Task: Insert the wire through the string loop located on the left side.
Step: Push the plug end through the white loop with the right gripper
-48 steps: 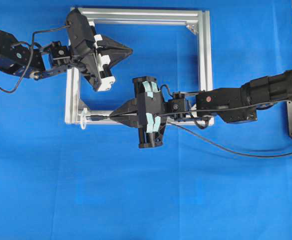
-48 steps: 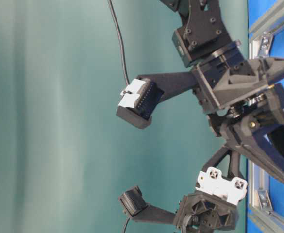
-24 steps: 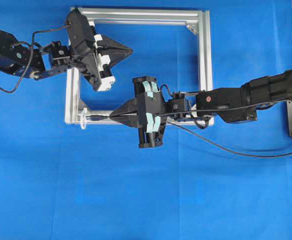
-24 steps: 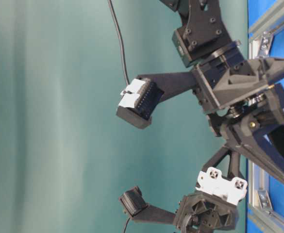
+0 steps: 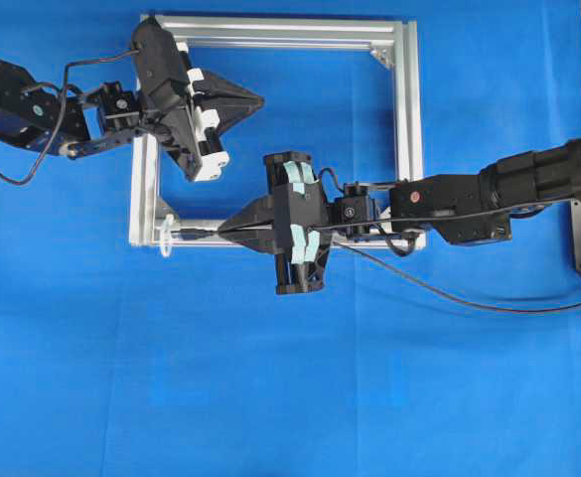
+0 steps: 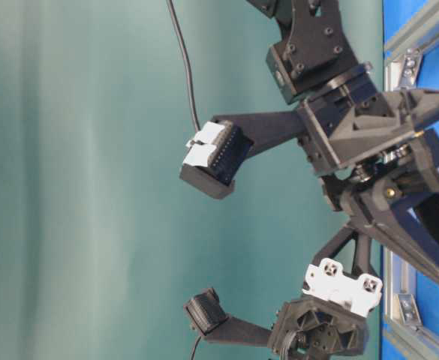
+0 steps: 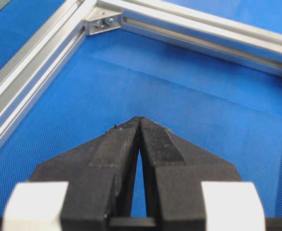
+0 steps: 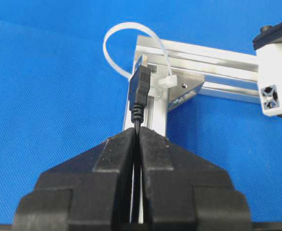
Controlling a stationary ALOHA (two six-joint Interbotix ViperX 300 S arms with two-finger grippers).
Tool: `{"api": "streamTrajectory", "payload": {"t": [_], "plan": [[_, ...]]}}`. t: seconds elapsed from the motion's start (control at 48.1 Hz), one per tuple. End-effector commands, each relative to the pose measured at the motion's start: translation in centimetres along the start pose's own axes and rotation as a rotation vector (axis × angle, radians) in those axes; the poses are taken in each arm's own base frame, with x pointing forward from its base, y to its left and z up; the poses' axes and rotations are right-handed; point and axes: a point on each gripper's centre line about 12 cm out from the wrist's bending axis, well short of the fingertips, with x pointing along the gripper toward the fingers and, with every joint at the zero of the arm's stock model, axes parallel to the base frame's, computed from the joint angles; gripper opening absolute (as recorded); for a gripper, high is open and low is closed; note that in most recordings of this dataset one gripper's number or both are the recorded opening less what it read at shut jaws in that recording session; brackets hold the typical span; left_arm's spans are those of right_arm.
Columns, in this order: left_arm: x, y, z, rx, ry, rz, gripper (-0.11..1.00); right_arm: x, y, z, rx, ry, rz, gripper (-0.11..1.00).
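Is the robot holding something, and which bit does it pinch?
The right gripper pinches the wire just behind its plug. The left gripper is shut on nothing.

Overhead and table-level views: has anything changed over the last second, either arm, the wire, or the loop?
Nothing visibly changed. The right gripper stays shut on the wire, its plug pointing at the string loop on the frame corner, not yet through it. The left gripper stays shut and empty above the blue cloth inside the frame.
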Motion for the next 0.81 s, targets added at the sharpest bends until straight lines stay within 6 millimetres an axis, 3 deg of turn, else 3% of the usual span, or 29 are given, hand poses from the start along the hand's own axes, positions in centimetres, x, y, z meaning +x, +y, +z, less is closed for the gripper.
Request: {"api": "streamTrajectory", "payload": {"t": [0.0, 0.499, 0.789], "plan": [[-0.3, -0.2, 1.6, -0.002, -0.049, -0.006, 0.0, -0.1, -0.1, 1.5, 0.001, -0.041, -0.002, 0.0], [-0.3, -0.2, 1.6, -0.002, -0.049, -0.006, 0.0, 0.0, 0.0, 1.8, 0.0, -0.052, 0.0, 0.0], [-0.3, -0.1, 1.6, -0.003, -0.049, -0.004, 0.0, 1.5, 0.1, 2.7, -0.002, -0.074, 0.003, 0.0]]}}
